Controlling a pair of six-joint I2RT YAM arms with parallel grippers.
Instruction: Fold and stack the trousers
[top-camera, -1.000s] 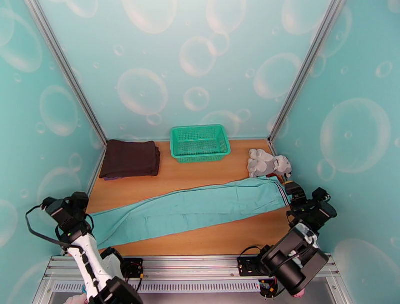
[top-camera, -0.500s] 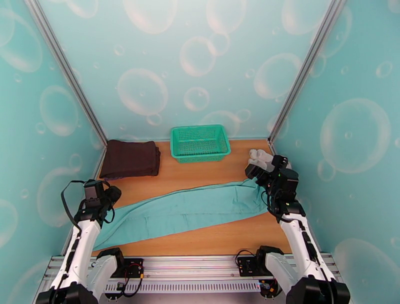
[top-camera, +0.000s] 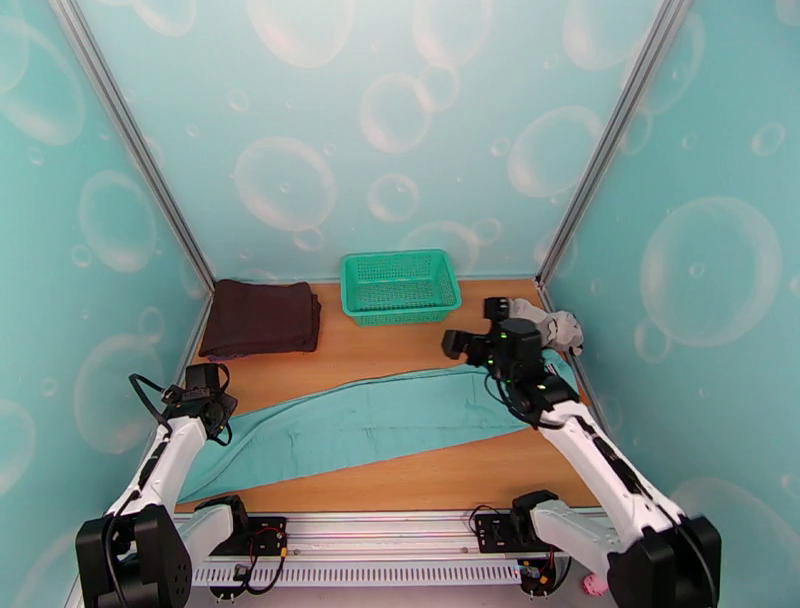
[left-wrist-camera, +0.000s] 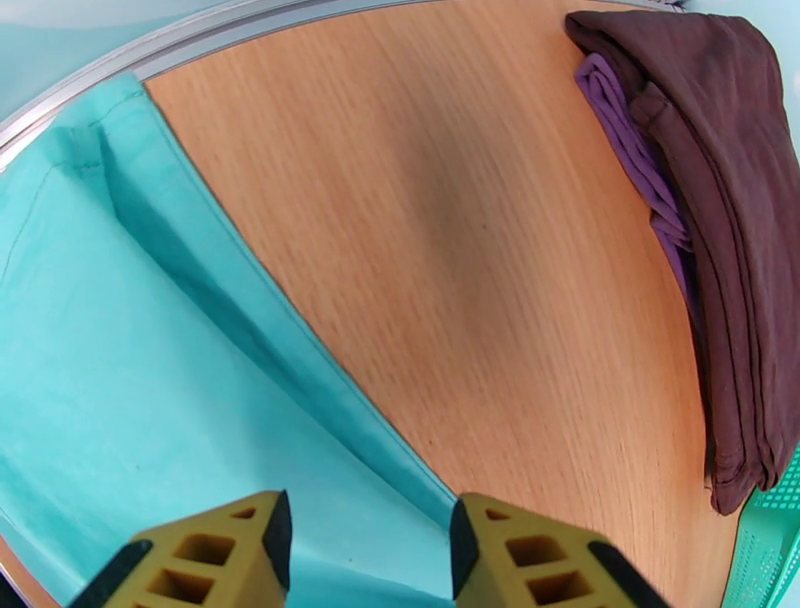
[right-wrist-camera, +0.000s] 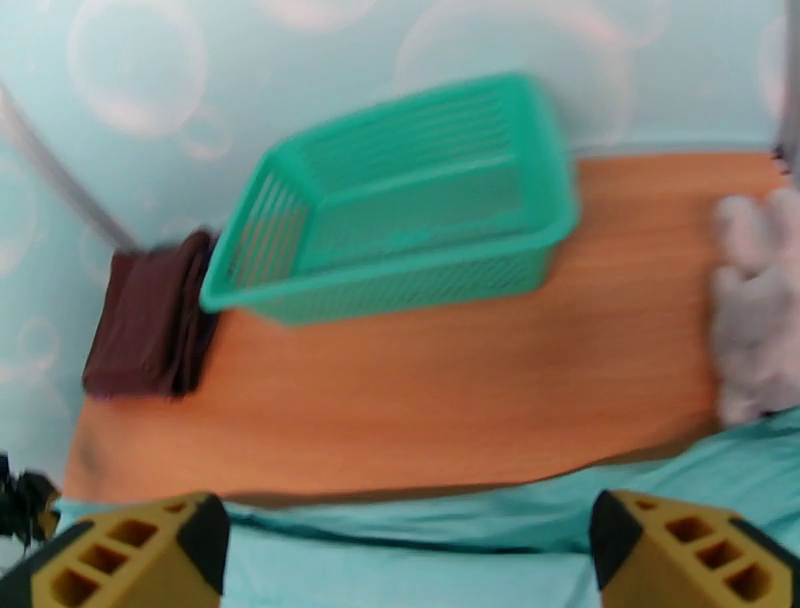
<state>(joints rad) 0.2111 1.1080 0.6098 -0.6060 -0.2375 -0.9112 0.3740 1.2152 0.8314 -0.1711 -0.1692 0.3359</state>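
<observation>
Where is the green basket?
In the top view, the green basket sits at the far edge of the table, folded brown cloth to its left, grey toy to its right.

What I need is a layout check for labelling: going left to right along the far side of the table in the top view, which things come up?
brown cloth → basket → plush toy

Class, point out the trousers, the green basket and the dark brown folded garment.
trousers (top-camera: 370, 425), top external view, middle of the legs.
green basket (top-camera: 400, 312), top external view, front wall.
dark brown folded garment (top-camera: 260, 317), top external view, top face.
</observation>
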